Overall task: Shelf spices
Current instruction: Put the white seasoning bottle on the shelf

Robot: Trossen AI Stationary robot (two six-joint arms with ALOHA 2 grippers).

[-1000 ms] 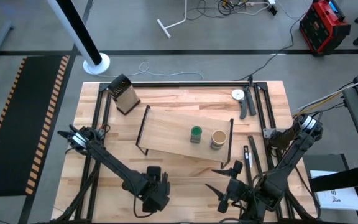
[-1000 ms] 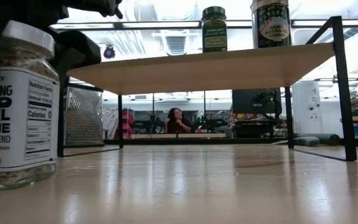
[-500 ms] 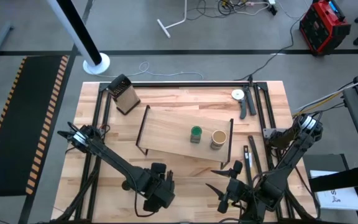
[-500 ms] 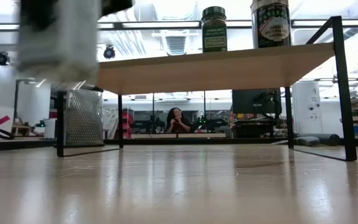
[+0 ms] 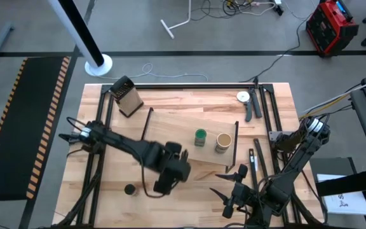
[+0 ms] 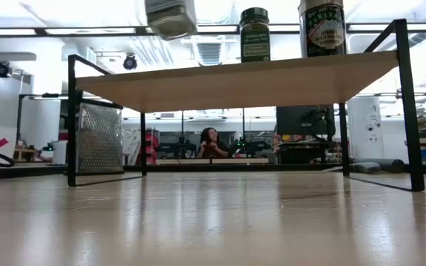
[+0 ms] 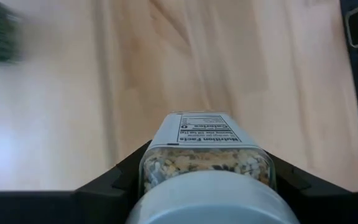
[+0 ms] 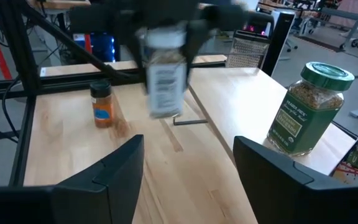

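My left gripper (image 5: 172, 168) is shut on a white-lidded spice jar (image 7: 204, 158) and hovers over the shelf's near edge. The jar shows high in the low view (image 6: 170, 15), above shelf-board height. The shelf (image 5: 176, 130), a light-wood board on black frame ends, carries the green-lidded jar (image 5: 200, 137) and the tan-lidded jar (image 5: 223, 141), both standing upright. A black-lidded jar (image 5: 129, 189) stands on the table near the near edge. My right gripper (image 8: 188, 168) is open and waits near the table's near edge, right of centre. My left gripper pinches the white-lidded jar between its two fingers (image 7: 114, 180), one on either side of the glass body just under the lid (image 7: 151, 165). The fingers come from above, pointing down. The jar hangs roughly upright below them, lifted clear of table and shelf.
A box grater (image 5: 126, 97) stands at the far left of the table. A white dial-faced object (image 5: 243, 97) with a dark handle lies at the far right. Black rails (image 5: 269, 111) run along the table's sides. Bare shelf board lies left of the green-lidded jar.
My left gripper has lifted the white-lidded jar off the table near the near edge and carried it up and toward the far edge, over the shelf's near side. The black-lidded jar it left behind now shows on the table.
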